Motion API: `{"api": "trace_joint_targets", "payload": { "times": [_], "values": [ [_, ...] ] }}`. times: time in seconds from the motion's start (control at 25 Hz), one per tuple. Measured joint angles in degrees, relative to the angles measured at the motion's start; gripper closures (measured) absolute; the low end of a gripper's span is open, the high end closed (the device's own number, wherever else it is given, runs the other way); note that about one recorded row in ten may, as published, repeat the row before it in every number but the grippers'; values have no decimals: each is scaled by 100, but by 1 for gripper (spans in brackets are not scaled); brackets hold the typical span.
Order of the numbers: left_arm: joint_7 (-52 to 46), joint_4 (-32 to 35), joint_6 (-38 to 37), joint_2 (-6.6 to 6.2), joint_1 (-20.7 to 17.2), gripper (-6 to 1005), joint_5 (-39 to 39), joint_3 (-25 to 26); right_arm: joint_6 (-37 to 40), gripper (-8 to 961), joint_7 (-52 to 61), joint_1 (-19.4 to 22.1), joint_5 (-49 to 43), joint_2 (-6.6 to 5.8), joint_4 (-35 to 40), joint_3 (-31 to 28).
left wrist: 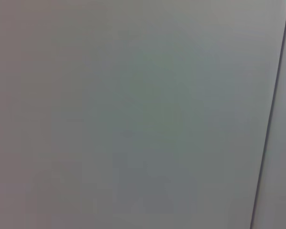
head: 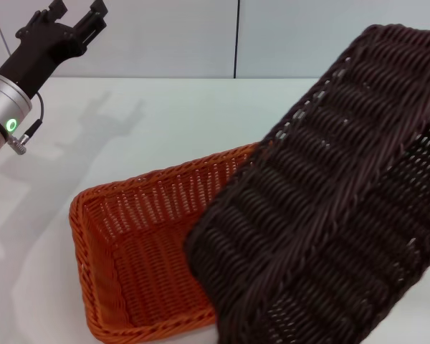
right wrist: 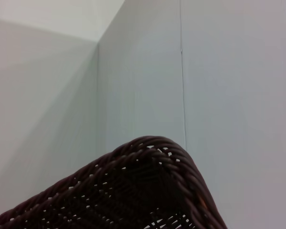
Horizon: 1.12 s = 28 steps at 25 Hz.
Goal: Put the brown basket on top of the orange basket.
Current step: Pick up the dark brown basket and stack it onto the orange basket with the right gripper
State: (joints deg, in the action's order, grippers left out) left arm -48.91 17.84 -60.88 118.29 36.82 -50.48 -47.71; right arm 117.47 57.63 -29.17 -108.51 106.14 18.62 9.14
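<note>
**Brown basket tilted over the orange one**

In the head view the brown basket [head: 330, 193] fills the right side, from about 1 o'clock down to 5 o'clock. It is raised and steeply tilted, the outside of one long wall and its open inside facing the camera. Its lower corner hangs over the right end of the orange basket [head: 129, 244]; whether the two touch there cannot be told.

The orange basket sits flat on the white table [head: 172, 122] at about 7 o'clock, open side up, with its left rim in full view and its right part hidden behind the brown one.

The right gripper is most likely closed on the brown basket. The right wrist view shows only a rounded corner of the brown basket [right wrist: 143, 191] against a pale wall [right wrist: 229, 71].

The left gripper [head: 77, 16] is at 10 o'clock, held high and well apart from both baskets, its two black fingers spread apart and holding nothing.
</note>
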Motion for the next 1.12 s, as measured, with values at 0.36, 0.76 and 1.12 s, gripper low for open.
{"api": "trace_joint_targets", "payload": {
  "times": [0.36,0.76,1.12],
  "values": [
    [20,-72,147,-9,2,172,-37,-27,20,790,-206,336,706,800,-136,-26],
    [57,-71,299,2,90,172,-44,-187,-57,789,-486,745,1172,1188,-626,-65],
    [58,-69,496,8,233,172,-42,-393,-514,789,-957,868,1233,1268,-1359,-7]
  ]
}}
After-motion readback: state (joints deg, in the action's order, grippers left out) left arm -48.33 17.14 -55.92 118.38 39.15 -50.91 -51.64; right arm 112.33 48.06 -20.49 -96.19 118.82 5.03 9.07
